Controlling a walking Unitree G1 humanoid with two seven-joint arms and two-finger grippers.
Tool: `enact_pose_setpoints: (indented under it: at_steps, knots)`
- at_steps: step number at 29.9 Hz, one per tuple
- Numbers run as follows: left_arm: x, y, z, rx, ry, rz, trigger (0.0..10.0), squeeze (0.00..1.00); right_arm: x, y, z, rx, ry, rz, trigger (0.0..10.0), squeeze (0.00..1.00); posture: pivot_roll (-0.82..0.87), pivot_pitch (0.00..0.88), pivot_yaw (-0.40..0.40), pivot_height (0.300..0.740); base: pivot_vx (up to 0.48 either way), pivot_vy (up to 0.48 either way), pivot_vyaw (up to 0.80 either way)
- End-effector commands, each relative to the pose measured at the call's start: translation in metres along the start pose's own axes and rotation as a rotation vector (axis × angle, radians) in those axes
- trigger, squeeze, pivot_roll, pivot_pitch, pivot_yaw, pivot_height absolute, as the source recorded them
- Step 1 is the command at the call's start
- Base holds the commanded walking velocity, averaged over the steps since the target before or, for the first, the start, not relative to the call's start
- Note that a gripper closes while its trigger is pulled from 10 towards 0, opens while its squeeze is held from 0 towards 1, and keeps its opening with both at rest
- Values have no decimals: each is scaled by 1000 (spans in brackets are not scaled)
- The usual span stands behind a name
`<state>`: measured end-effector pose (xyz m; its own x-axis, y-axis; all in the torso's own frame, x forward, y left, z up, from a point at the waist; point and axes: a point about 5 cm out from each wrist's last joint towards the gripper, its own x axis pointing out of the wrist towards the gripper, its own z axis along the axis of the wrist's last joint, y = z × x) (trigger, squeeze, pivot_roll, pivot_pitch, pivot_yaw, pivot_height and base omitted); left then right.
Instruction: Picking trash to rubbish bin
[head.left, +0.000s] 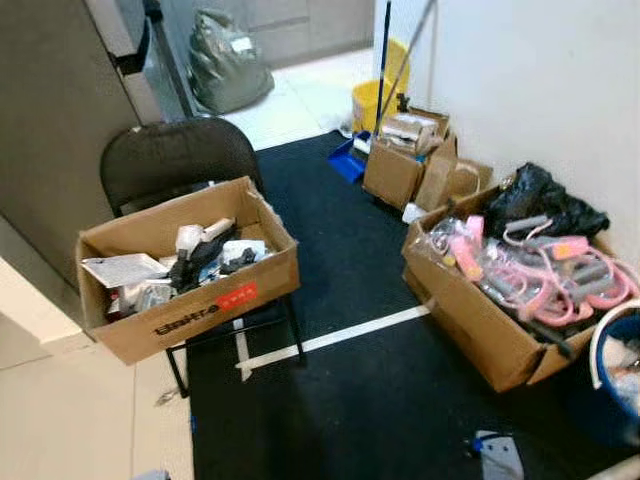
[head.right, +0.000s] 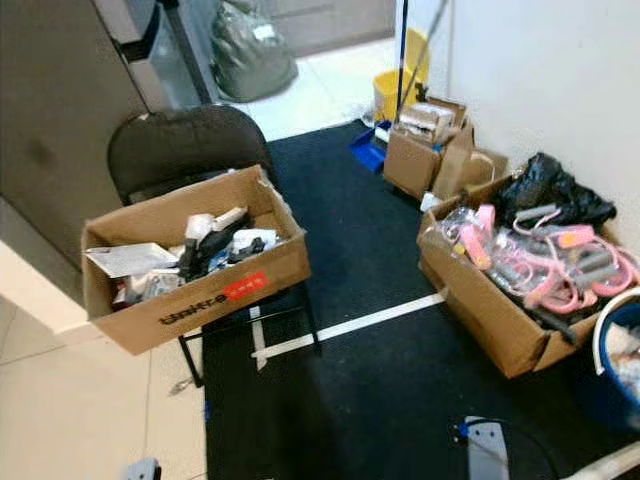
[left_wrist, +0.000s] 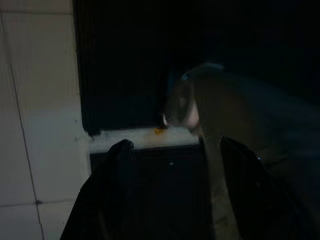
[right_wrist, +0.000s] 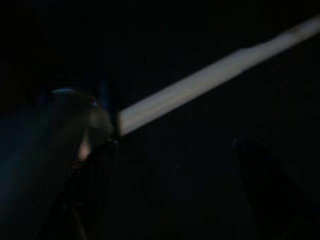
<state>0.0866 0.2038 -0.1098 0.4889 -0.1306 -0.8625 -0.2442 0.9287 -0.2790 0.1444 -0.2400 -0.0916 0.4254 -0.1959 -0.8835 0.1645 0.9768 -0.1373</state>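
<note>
Here, the rubbish bin (head.left: 612, 352), a blue tub with a white rim, sits at about four o'clock at the scene's edge, with pale scraps inside, touching the corner of a large cardboard box (head.left: 470, 310). That box, at three o'clock, holds pink and grey looped gear (head.left: 560, 275) in clear wrapping, with a black plastic bag (head.left: 540, 200) bunched at its far end against the white wall (head.left: 530, 90).

At nine o'clock, a second cardboard box (head.left: 200, 300) with a red label rests on the seat of a black chair (head.left: 175, 155); it holds mixed trash (head.left: 180, 262): paper, white bits and dark pieces.

Toward one o'clock stand smaller open cartons (head.left: 405, 160), and beyond them a yellow mop bucket (head.left: 372, 100) with a blue dustpan (head.left: 348, 158) beside it. At twelve o'clock a tied grey-green sack (head.left: 225, 60) lies on pale tiles.

A white tape line (head.left: 340, 338) crosses the black mat (head.left: 350, 400).

The left gripper (left_wrist: 172, 155) hangs over the mat edge, its black fingers apart. The right gripper (right_wrist: 170, 165) hangs above the tape, fingers spread and holding nothing.
</note>
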Motion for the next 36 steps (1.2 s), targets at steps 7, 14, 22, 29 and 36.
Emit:
enact_pose_setpoints:
  at_steps: [7, 14, 22, 29, 36]
  knots:
    - [0, 1, 0, 13, 13, -3, 10000, 0, 0, -1, -6, -4, 22, -3, 10000, 0, -48, 57, 79, 740, 0, -377, 0]
    - [1, -2, 1, 5, 10, -1, 10000, 0, 0, 0, -5, -4, 20, -4, 10000, 0, -48, 59, 80, 740, 0, -374, 0]
    - [2, -3, -1, -11, 8, 3, 10000, 0, -1, 0, -10, -28, 44, -5, 10000, 0, -50, 64, 83, 740, 0, 0, -290]
    - [2, -5, -1, -9, 10, -9, 10000, 0, -1, -1, -12, -34, 48, -8, 10000, 0, -51, 62, 86, 740, 0, 0, -772]
    - [3, -8, -1, 0, 15, -21, 10000, 0, -1, 0, -12, -41, 53, -8, 10000, 0, -55, 58, 86, 740, 0, 0, -772]
